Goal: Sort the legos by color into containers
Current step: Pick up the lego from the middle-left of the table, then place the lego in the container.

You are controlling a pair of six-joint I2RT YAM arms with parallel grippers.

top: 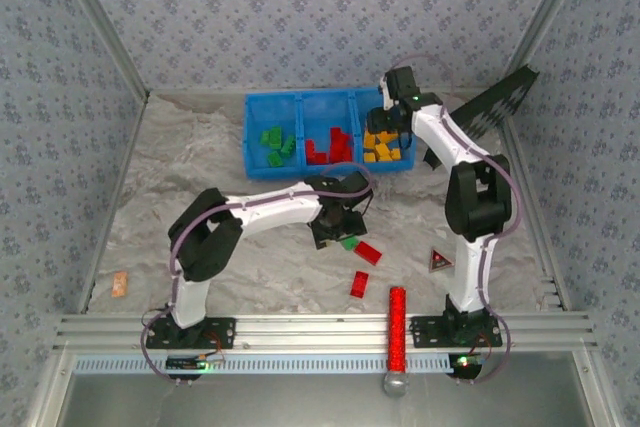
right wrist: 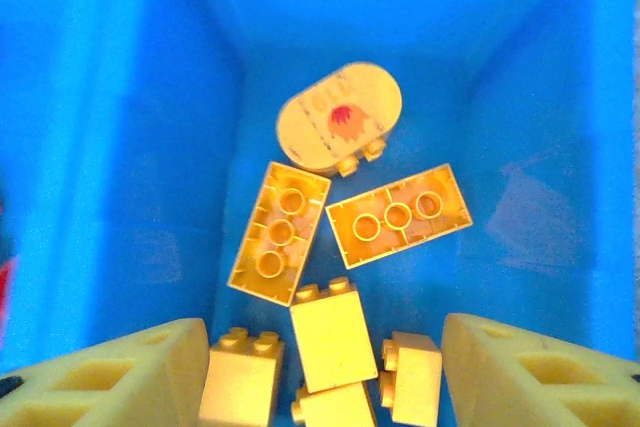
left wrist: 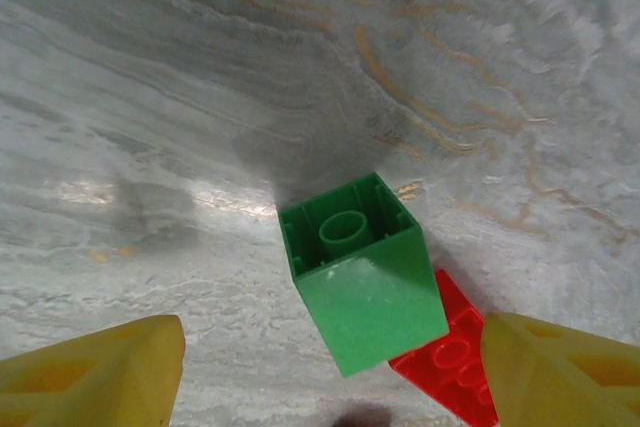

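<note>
1. The left arm [top: 250, 209] stretches from its base at lower left toward centre frame in the overhead view, elbow folded.
2. The left end effector [top: 338, 232] points down at mid-frame, its yellow fingers [left wrist: 95, 372] spread wide.
3. The right arm [top: 470, 207] stands at lower right and leans toward upper centre.
4. The right end effector [top: 388, 125] hangs nose-down, its fingers [right wrist: 530, 367] parted.

Tray [top: 250, 132] at back holding bricks [top: 328, 146], loose bricks [top: 367, 253] before it, cylinder [top: 397, 325] nearest.
</note>
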